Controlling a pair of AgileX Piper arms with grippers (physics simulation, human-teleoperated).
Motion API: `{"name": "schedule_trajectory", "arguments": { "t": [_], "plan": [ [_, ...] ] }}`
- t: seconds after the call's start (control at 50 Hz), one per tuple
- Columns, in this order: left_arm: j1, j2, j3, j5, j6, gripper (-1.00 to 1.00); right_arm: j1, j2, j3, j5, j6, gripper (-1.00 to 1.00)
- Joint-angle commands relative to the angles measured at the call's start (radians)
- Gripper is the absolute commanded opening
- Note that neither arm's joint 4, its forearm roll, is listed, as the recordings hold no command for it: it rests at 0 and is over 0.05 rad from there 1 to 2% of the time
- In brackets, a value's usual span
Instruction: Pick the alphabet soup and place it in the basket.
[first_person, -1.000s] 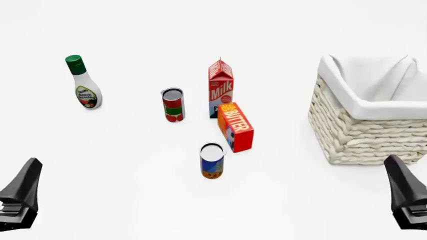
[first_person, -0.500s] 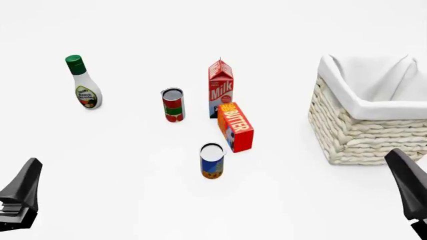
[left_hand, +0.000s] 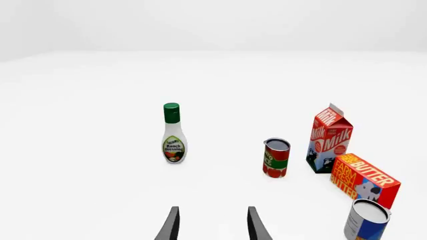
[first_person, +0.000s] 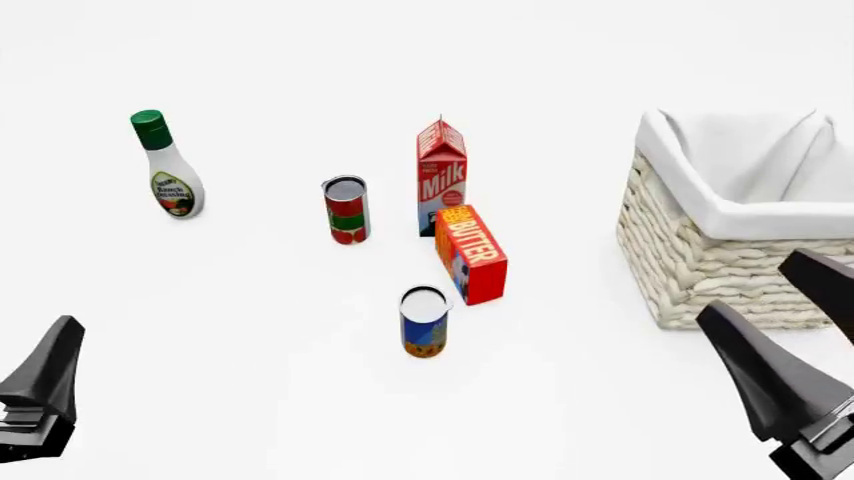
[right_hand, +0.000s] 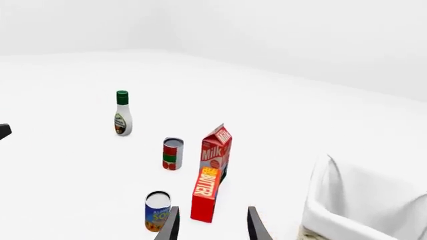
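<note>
The alphabet soup (first_person: 424, 322) is a small can with a blue label, an orange-brown bottom band and a silvery top. It stands upright near the table's middle, just in front of the butter box. It also shows in the left wrist view (left_hand: 366, 220) and the right wrist view (right_hand: 157, 211). The cream wicker basket (first_person: 727, 240) with white lining stands at the right and shows in the right wrist view (right_hand: 333, 200). My left gripper (first_person: 43, 385) (left_hand: 212, 225) is open and empty at the near left. My right gripper (first_person: 745, 284) (right_hand: 210, 222) is open and empty, in front of the basket.
A red can with a green band (first_person: 346, 210), a milk carton (first_person: 442, 178) and a red butter box (first_person: 471, 254) stand behind the soup. A ranch dressing bottle (first_person: 168, 168) stands at the far left.
My right gripper has moved left and forward and has turned, so both fingers now show in the front view. The left gripper and the objects have not moved.
</note>
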Motion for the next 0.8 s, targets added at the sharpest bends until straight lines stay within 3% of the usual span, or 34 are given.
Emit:
{"name": "schedule_trajectory", "arguments": {
  "t": [0.02, 0.34, 0.8],
  "plan": [
    [0.0, 0.0, 0.0, 0.0, 0.0, 1.0, 0.095, 0.144, 0.007, -0.139, -0.013, 1.0],
    [0.0, 0.0, 0.0, 0.0, 0.0, 1.0, 0.19, 0.372, -0.005, -0.341, -0.02, 1.0],
    [0.0, 0.0, 0.0, 0.0, 0.0, 1.0, 0.269, 0.611, -0.036, -0.528, -0.017, 1.0]
  ]
}}
